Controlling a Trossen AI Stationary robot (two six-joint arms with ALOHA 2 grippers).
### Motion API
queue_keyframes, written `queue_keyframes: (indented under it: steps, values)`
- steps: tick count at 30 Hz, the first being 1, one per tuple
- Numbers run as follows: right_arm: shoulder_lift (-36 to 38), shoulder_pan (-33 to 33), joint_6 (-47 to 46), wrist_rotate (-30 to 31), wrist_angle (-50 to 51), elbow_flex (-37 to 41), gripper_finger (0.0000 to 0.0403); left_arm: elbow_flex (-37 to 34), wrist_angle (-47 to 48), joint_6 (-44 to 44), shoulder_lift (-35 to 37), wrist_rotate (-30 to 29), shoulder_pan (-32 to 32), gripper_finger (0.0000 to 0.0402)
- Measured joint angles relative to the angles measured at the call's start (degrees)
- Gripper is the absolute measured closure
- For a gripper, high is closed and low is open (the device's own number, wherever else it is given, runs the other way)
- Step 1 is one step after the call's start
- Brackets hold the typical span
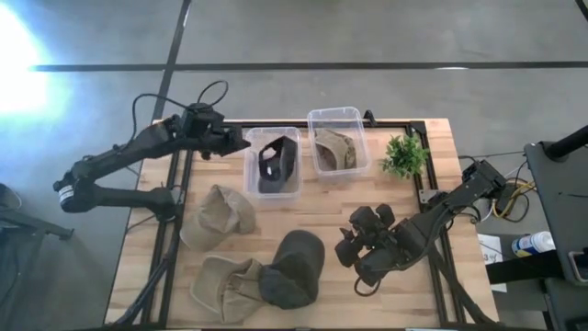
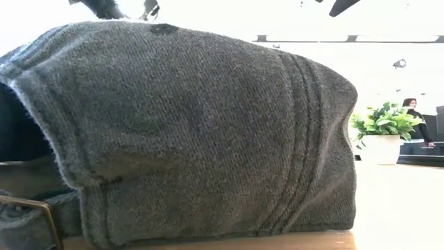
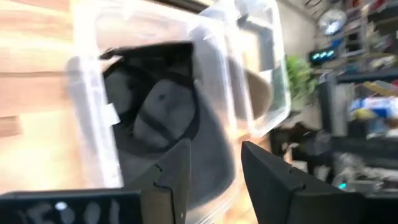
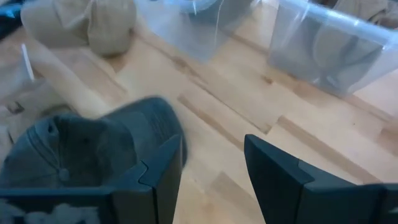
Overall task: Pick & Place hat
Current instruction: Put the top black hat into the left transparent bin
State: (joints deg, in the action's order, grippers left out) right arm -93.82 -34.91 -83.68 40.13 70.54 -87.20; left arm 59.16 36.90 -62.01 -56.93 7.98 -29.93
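Note:
A black hat [image 1: 276, 164] lies in the left clear bin [image 1: 250, 175], and the left wrist view shows it [image 3: 158, 106] through the bin's open top. My left gripper [image 1: 242, 142] [image 3: 214, 168] hovers open at that bin's left rim. The right clear bin [image 1: 360, 138] holds a tan hat [image 1: 333, 147]. A dark grey hat [image 1: 296, 267] [image 4: 81, 149] [image 2: 194, 125] rests on the table. My right gripper [image 1: 344, 245] [image 4: 211, 168] is open just to the right of it and touches nothing.
Two more tan hats [image 1: 219, 213] [image 1: 225, 287] lie on the table's left half; both of them [image 4: 81, 22] show in the right wrist view. A small potted plant [image 1: 404, 154] [image 2: 385, 128] stands right of the bins. A person [image 2: 414, 110] is far behind the table.

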Motion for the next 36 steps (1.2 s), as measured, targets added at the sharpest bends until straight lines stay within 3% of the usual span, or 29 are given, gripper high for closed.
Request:
queue_keyframes:
  steps: [4, 6, 8, 11, 13, 16, 19, 23, 24, 25, 27, 32, 36]
  values:
    - [0.00, 1.09, 1.67, -4.80, -0.20, 0.50, 0.0234, 2.12, -1.88, 6.32, 2.05, 0.45, 3.71, 0.0262]
    - [0.00, 2.03, 2.46, -8.04, -1.17, 1.98, 0.0234, 2.99, -3.88, 9.43, 2.91, 3.48, 7.33, 0.0262]
    - [0.00, 3.42, 4.05, -12.37, -4.32, 4.66, 0.0234, 3.27, -3.83, 11.46, 3.06, 6.65, 12.30, 0.0262]
    - [0.00, 5.88, 9.01, -20.05, -14.54, 10.16, 0.0234, 2.31, -3.27, 12.99, 2.23, 6.55, 23.06, 0.0262]
    - [-0.04, 7.10, 12.38, -23.57, -24.16, 14.44, 0.0234, 1.26, -2.31, 13.76, 0.77, 1.48, 30.79, 0.0262]
    - [-0.09, 8.21, 12.97, -23.81, -34.16, 18.62, 0.0234, 0.58, 1.42, 10.62, -1.86, -12.28, 38.75, 0.0262]
    - [0.61, 9.52, 12.97, -20.41, -36.26, 19.22, 0.0234, 0.96, 2.61, 6.81, -2.59, -22.13, 39.87, 0.0262]
    - [1.96, 13.07, 16.88, -14.26, -36.46, 16.47, 0.0234, 1.81, 0.49, 8.05, -2.32, -37.37, 37.92, 0.0262]
    - [2.19, 14.33, 18.65, -14.16, -36.45, 15.52, 0.0234, 1.79, -1.37, 9.22, -2.33, -38.54, 36.59, 0.0262]
    - [2.36, 15.56, 20.46, -14.20, -36.28, 14.64, 0.0234, 1.77, -3.88, 10.65, -2.73, -37.32, 34.80, 0.0262]
    - [2.36, 17.81, 23.42, -14.41, -35.20, 12.87, 0.0234, 1.77, -8.30, 12.78, -4.32, -28.09, 30.65, 0.0262]
    - [2.45, 20.27, 24.75, -14.64, -23.53, 8.38, 0.0234, 2.41, -8.59, 12.16, -13.30, -8.66, 23.01, 0.0261]
    - [2.63, 19.42, 19.49, -14.72, -11.05, 6.49, 0.0234, 6.38, -4.65, 13.04, -20.25, -4.66, 18.76, 0.0261]
